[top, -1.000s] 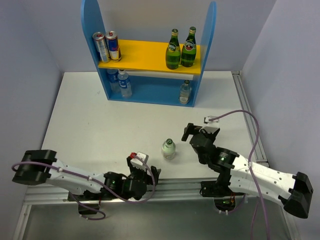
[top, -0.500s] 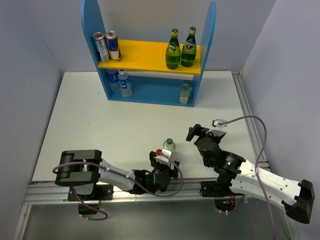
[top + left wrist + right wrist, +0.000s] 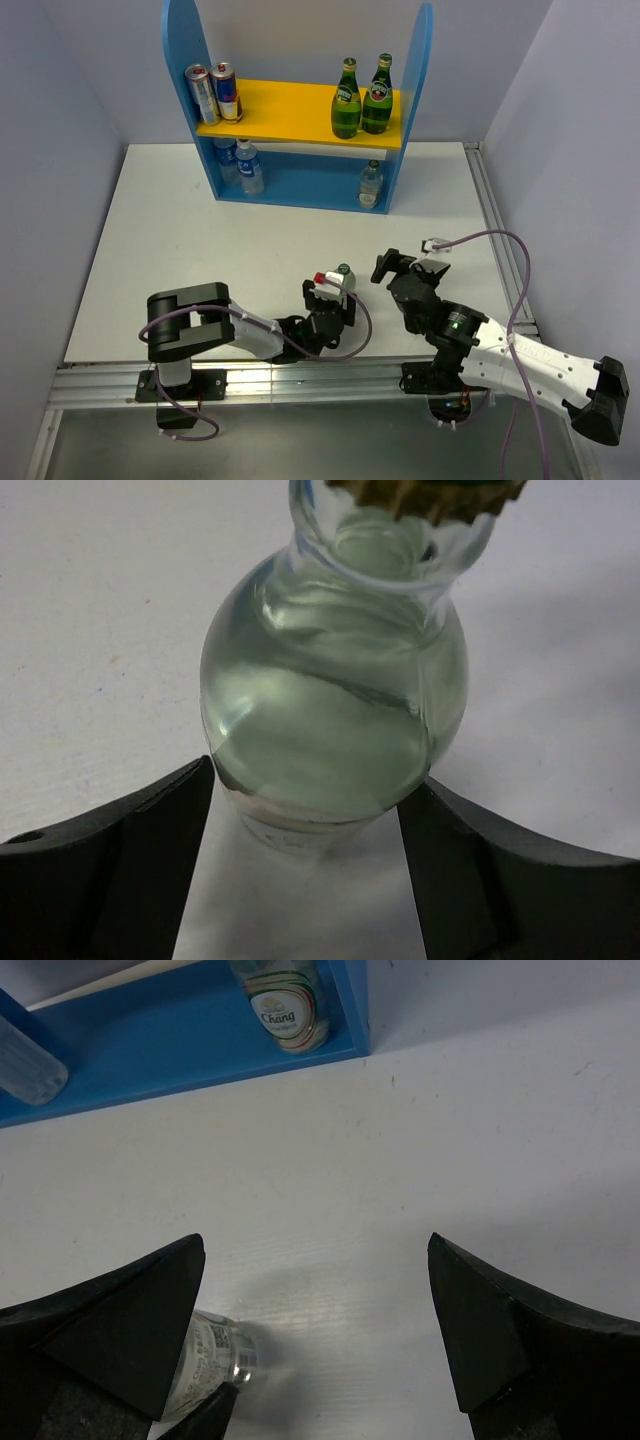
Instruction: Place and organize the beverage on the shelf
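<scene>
A clear bottle with a dark green cap (image 3: 344, 272) is on the white table, and my left gripper (image 3: 333, 298) is around its body. In the left wrist view both black fingers (image 3: 150, 830) press the sides of the bottle (image 3: 330, 700). My right gripper (image 3: 392, 266) is open and empty just right of it; the bottle shows at its left finger (image 3: 205, 1360). The shelf (image 3: 180, 40) stands at the back. It holds two green bottles (image 3: 362, 98) on the yellow board, two blue-capped bottles (image 3: 245, 165) at lower left, and one clear bottle (image 3: 371, 184) at lower right.
Two drink cans (image 3: 214, 92) stand on the left of the yellow board (image 3: 285, 112). The shelf's blue base (image 3: 180, 1030) lies ahead of the right gripper (image 3: 316, 1242). A metal rail (image 3: 360, 375) runs along the table's near edge. Grey walls enclose the back and sides.
My left arm swung in from the near left, and its jaws came round the clear bottle. The bottle shifted slightly away from the near edge. The right gripper moved slightly rightward.
</scene>
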Tool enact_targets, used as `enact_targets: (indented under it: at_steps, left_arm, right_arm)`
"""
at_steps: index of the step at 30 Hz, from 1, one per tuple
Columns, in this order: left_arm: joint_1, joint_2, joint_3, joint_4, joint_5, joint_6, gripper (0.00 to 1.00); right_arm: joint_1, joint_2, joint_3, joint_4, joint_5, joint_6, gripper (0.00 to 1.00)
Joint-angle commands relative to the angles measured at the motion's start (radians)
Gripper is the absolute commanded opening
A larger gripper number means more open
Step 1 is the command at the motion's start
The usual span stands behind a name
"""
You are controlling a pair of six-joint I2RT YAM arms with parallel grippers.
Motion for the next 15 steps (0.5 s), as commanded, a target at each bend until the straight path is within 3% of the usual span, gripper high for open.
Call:
enact_targets:
  at_steps: [1, 8, 13, 15]
  left_arm:
    - [0.027, 0.017, 0.037, 0.095, 0.04, 0.045, 0.8]
    - [0.051, 0.066, 0.086, 0.134, 0.051, 0.083, 0.86]
    - [0.071, 0.097, 0.112, 0.146, 0.06, 0.103, 0.72]
    - [0.085, 0.108, 0.123, 0.143, 0.048, 0.102, 0.24]
  right_arm:
    - [-0.003, 0.01, 0.014, 0.025, 0.014, -0.001, 0.99]
    - [-0.002, 0.027, 0.017, 0.034, 0.005, -0.009, 0.99]
    - [-0.002, 0.03, 0.019, 0.034, 0.004, -0.009, 0.99]
    - [-0.002, 0.027, 0.017, 0.034, 0.005, -0.01, 0.99]
